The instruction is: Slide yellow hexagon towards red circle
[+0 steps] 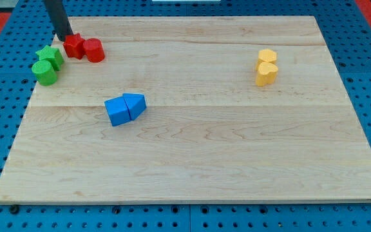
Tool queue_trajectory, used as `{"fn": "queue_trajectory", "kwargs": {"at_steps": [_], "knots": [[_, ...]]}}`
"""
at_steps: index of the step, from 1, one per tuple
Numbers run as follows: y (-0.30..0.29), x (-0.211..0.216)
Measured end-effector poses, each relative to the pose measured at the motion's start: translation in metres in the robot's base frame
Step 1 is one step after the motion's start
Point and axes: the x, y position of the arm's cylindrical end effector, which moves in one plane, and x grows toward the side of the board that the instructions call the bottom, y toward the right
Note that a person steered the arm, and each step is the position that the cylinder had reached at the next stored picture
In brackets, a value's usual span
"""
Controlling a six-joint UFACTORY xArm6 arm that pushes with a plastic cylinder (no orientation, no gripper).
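Observation:
The yellow hexagon [267,57] lies at the board's right, touching a second yellow block [266,74] just below it. The red circle [95,50] lies at the top left, touching another red block [74,46] on its left. My tip [66,37] is at the top left, right at the upper left side of that other red block. It is far from the yellow hexagon, which sits across the board to the view's right.
A green star [50,57] and a green circle [44,72] lie at the board's left edge, below my tip. A blue square block [116,111] and a blue triangular block [135,104] touch each other left of centre. The wooden board [237,161] rests on a blue pegboard.

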Motion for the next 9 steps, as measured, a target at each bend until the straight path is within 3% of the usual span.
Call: {"fn": "queue_trajectory", "kwargs": {"at_steps": [2, 4, 6, 9], "knots": [[0.000, 0.014], [-0.010, -0.036], [0.150, -0.064], [0.465, -0.050]]}}
